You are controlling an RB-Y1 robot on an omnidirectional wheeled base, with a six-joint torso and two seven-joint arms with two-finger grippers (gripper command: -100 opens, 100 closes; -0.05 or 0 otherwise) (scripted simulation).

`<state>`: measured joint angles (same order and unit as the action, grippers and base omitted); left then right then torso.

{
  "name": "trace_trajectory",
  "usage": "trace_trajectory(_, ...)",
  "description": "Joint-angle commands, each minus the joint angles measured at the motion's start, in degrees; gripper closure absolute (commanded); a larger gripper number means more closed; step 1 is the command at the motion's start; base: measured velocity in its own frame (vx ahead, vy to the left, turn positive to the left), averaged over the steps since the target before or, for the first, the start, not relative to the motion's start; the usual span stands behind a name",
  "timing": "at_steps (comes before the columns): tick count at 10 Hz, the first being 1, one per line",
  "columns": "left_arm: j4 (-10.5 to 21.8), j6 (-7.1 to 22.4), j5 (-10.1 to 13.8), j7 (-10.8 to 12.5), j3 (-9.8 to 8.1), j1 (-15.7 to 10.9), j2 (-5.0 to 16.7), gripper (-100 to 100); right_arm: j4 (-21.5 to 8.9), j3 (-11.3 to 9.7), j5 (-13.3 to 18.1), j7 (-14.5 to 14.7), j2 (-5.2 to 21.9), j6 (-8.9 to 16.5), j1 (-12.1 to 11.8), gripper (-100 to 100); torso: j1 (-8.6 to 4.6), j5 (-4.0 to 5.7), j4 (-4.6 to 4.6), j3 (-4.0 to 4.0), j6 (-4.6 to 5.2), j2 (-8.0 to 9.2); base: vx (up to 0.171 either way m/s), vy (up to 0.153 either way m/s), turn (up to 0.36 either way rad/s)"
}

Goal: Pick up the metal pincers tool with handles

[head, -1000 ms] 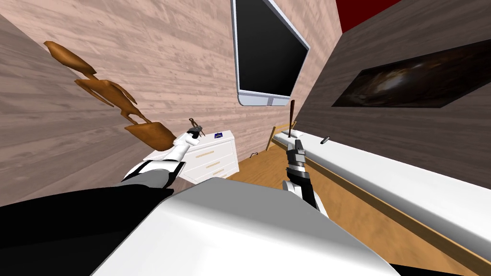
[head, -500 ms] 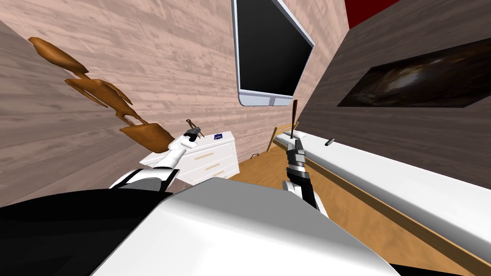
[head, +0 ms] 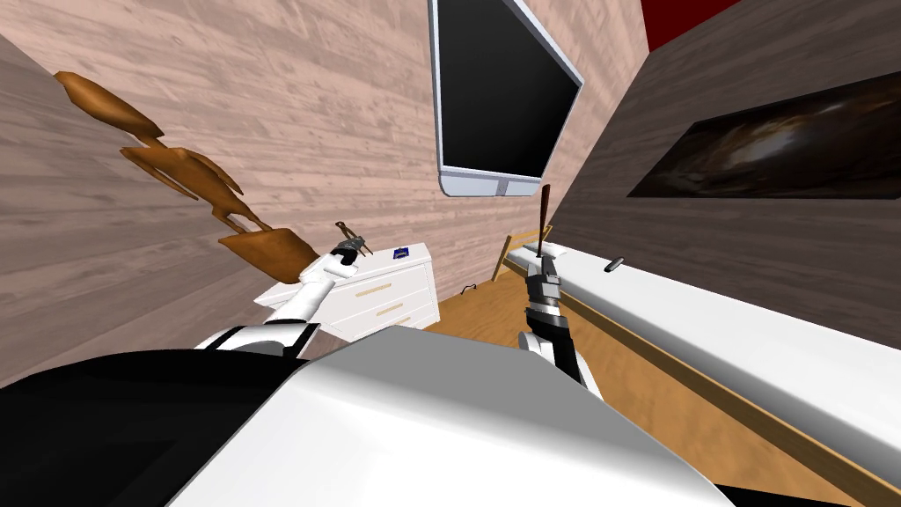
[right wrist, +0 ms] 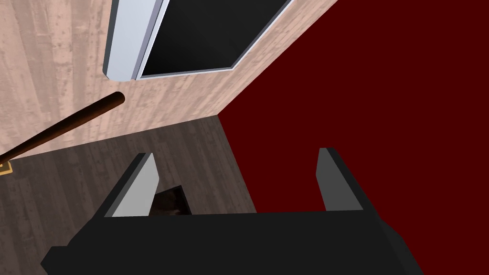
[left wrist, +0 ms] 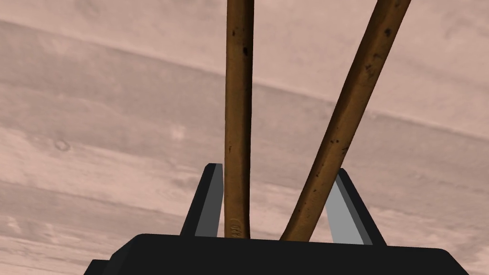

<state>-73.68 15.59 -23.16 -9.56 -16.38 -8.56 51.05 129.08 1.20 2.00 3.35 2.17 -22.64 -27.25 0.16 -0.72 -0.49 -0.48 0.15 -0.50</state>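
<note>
Pale plank walls back the head view, where just left of centre you see the left gripper (head: 343,256) on an outstretched, upward-tilted arm holding the pincers (head: 351,235) above the white drawer chest (head: 391,290), apart from its top, so the pick looks done. In the left wrist view its fingers (left wrist: 210,205) press the outer sides of two brown handles that splay away, a firm-looking hold. Your right wrist view has the right gripper (right wrist: 239,184) wide and empty, that arm upright at the head view's centre-right, probably parked clear.
</note>
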Motion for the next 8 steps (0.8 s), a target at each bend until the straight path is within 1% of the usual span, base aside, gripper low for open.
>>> trace_trajectory(1, -2.9, 1.3, 1.3, 0.0, -0.94, 2.9, 0.1, 100, 0.0, 0.0, 0.0, 0.0, 0.0, 0.0, 0.0, 0, 0.0, 0.0, 0.0, 0.0, 0.0, 0.0, 0.101, -0.004, 0.047)
trace_trajectory(2, -4.7, 1.3, 1.3, 0.0, -0.94, 4.8, 0.1, 100, 0.0, 0.0, 0.0, 0.0, 0.0, 0.0, 0.0, 0, 0.0, -0.01, -0.04, -0.07, 0.06, -0.11, 0.061, 0.001, 0.007)
trace_trajectory(3, -6.2, 1.3, 1.3, 0.0, -0.94, 6.0, 0.1, 100, 0.0, 0.0, 0.0, 0.0, 0.0, 0.0, 0.0, 0, 0.0, -0.04, -0.07, -0.09, 0.12, -0.09, 0.02, 0.01, 0.004)
trace_trajectory(4, -7.2, 1.3, 1.3, 0.0, -0.94, 6.0, 0.1, 100, 0.0, 0.0, 0.0, 0.0, 0.0, 0.0, 0.0, 0, -0.03, -0.11, -0.12, -0.08, 0.2, -0.02, -0.004, 0.006, -0.003)
trace_trajectory(5, -8.8, 2.8, 3.1, -0.1, -3.26, 8.1, 0.0, 100, 0.0, 0.0, 0.0, 0.0, 0.0, 0.0, 0.0, 0, -0.08, -0.14, -0.14, -0.08, 0.28, 0.01, 0.082, 0.002, 0.047)
trace_trajectory(6, -10.7, 2.8, 3.1, -0.1, -3.26, 9.9, 0.0, 100, 0.0, 0.0, 0.0, 0.0, 0.0, 0.0, 0.0, 0, -0.07, -0.13, -0.13, -0.15, 0.16, -0.17, 0.118, 0.002, 0.067)
trace_trajectory(7, -12.3, 2.8, 3.1, -0.1, -3.26, 11.6, 0.0, 100, 0.0, 0.0, 0.0, 0.0, 0.0, 0.0, 0.0, 0, -0.04, -0.16, -0.19, -0.25, 0.21, -0.31, 0.06, 0.002, 0.011)
trace_trajectory(8, -14.0, 2.8, 3.1, -0.1, -3.26, 12.5, 0.0, 100, 0.0, 0.0, 0.0, 0.0, 0.0, 0.0, 0.0, 0, -0.06, -0.18, -0.21, -0.24, 0.28, -0.25, 0.007, 0.002, -0.02)
